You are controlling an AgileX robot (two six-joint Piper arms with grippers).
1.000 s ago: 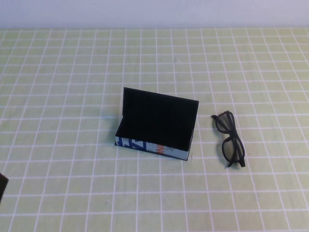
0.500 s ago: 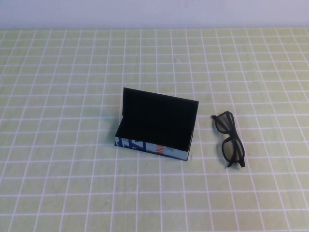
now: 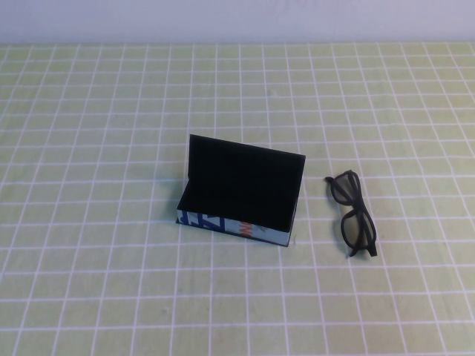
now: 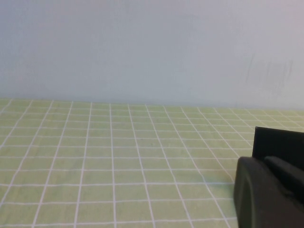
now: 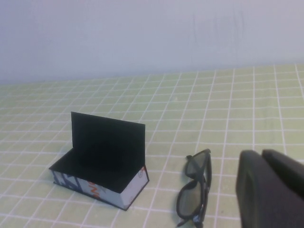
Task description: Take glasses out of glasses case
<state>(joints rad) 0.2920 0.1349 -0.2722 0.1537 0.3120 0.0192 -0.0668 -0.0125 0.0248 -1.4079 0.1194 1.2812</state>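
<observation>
The glasses case (image 3: pixel 241 194) stands open at the table's middle, lid upright, its black inside empty, its front side printed blue, white and orange. The black glasses (image 3: pixel 353 213) lie folded on the cloth just right of the case, apart from it. Both also show in the right wrist view: the case (image 5: pixel 102 161) and the glasses (image 5: pixel 194 192). My right gripper (image 5: pixel 262 156) is shut and empty, high above the table, short of the glasses on my side. My left gripper (image 4: pixel 266 162) is shut and empty, with the case's black lid (image 4: pixel 281 141) behind it. Neither gripper shows in the high view.
A green cloth with a white grid (image 3: pixel 111 111) covers the table. A pale wall (image 3: pixel 237 18) runs along the far edge. Nothing else stands on the cloth.
A dark piece of the left arm at the lower left edge of the high view has gone out of view. The case and glasses have not moved.
</observation>
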